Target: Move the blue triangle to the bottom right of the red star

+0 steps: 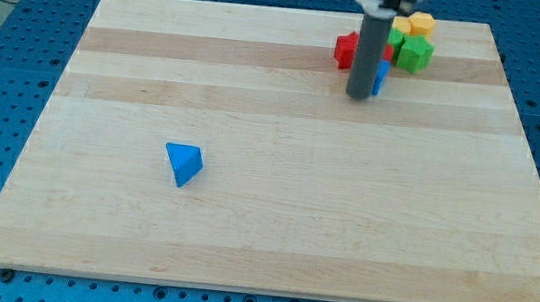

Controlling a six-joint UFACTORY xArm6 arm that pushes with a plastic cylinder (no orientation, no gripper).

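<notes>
A blue triangle (184, 163) lies on the wooden board (273, 222) at the view's lower left of centre, alone. A red star (347, 50) sits near the view's top right, partly hidden behind the rod. My tip (358, 96) rests on the board just below the red star, far to the upper right of the blue triangle. A second small blue block (382, 76) peeks out from behind the rod's right side; its shape is unclear.
A green block (415, 54), a yellow block (420, 25) and another green piece (400, 36) cluster right of the red star near the board's top edge. Blue perforated table surrounds the board.
</notes>
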